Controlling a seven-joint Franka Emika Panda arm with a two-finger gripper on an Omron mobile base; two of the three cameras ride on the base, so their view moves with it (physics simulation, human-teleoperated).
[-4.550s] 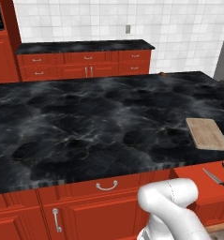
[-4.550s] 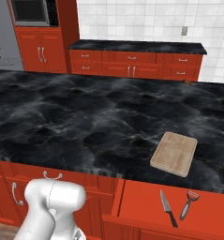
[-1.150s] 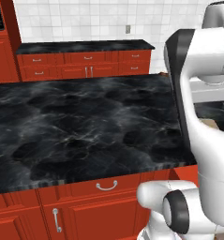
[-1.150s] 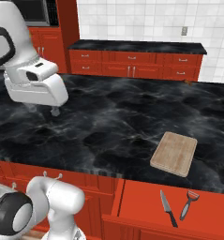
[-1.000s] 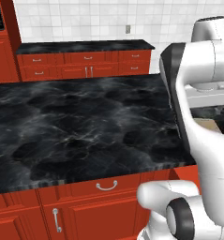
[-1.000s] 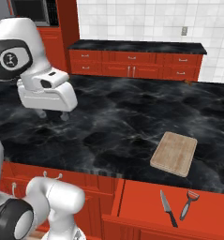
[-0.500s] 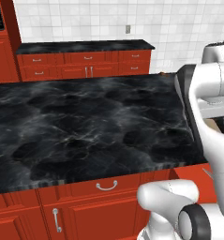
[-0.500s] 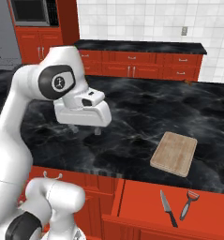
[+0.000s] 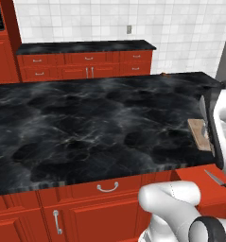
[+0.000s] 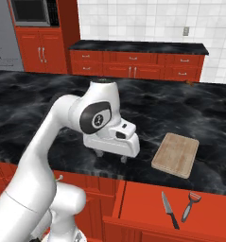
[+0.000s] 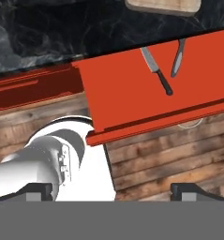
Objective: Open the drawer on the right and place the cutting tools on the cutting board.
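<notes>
Black marble counter (image 10: 48, 99) runs across our kitchen, red cabinets (image 10: 133, 64) behind it. We see the drawer (image 10: 180, 208) pulled out on the right, below the counter's edge. Inside lie the knife (image 10: 169, 209) and a dark-handled peeler (image 10: 190, 205), side by side — not touching. On the counter just beyond them rests the cutting board (image 10: 176, 154), bare. Our gripper (image 10: 111, 156) hangs over the counter to the board's left, fingers (image 11: 184, 191) spread wide apart, holding nothing.
</notes>
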